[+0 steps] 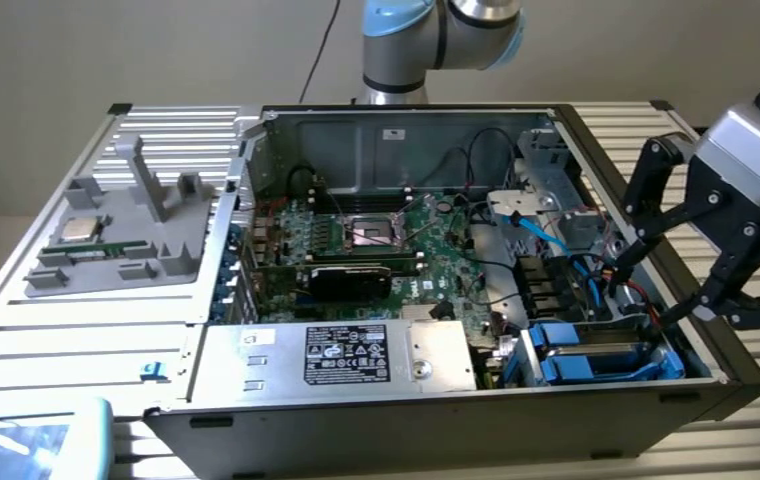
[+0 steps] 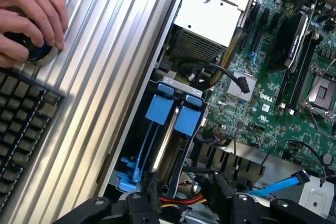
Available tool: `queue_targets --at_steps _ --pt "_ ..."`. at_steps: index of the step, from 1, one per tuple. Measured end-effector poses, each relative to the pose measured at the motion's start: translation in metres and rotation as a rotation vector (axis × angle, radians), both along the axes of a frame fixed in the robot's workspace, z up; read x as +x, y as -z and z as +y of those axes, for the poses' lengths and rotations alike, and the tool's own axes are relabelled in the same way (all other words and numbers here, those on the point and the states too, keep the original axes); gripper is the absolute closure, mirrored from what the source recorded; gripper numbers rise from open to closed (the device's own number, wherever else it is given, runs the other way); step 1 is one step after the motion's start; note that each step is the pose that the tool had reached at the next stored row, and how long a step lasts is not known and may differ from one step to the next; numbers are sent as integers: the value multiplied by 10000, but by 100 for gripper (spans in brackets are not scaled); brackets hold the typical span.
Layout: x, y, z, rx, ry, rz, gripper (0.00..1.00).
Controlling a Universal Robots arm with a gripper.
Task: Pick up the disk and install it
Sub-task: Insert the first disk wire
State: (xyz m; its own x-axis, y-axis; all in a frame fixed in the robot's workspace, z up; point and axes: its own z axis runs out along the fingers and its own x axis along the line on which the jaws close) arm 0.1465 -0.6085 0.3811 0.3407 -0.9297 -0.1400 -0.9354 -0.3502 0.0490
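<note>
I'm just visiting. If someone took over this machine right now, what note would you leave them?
Gripper: open, empty, just above the disk.
Disk: in its blue carrier, slotted inside the computer case.
Done: pickup and placement, by the look of it.
Left: full latching cannot be judged.
A person's hand rests on a round controller.

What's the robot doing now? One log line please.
claw: open, empty, over case corner | disk: blue carrier, inside case near claw | person's hand: beside keyboard

On your ribbed metal table (image 1: 47, 340) stands the open computer case (image 1: 487, 420); a grey fixture tray (image 1: 173, 260) lies beside it, at the exterior view's left.
</note>
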Motion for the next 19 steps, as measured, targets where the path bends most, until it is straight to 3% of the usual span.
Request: queue_targets --at_steps 3,5,11,13,19 --pt "31 20 -32 110 -5 14 47" --pt "46 35 -59 205 -7 30 61" --pt "63 78 -127 374 -67 91 61" --pt "63 103 -139 402 -150 120 61" --pt "63 156 -177 401 -507 150 61"
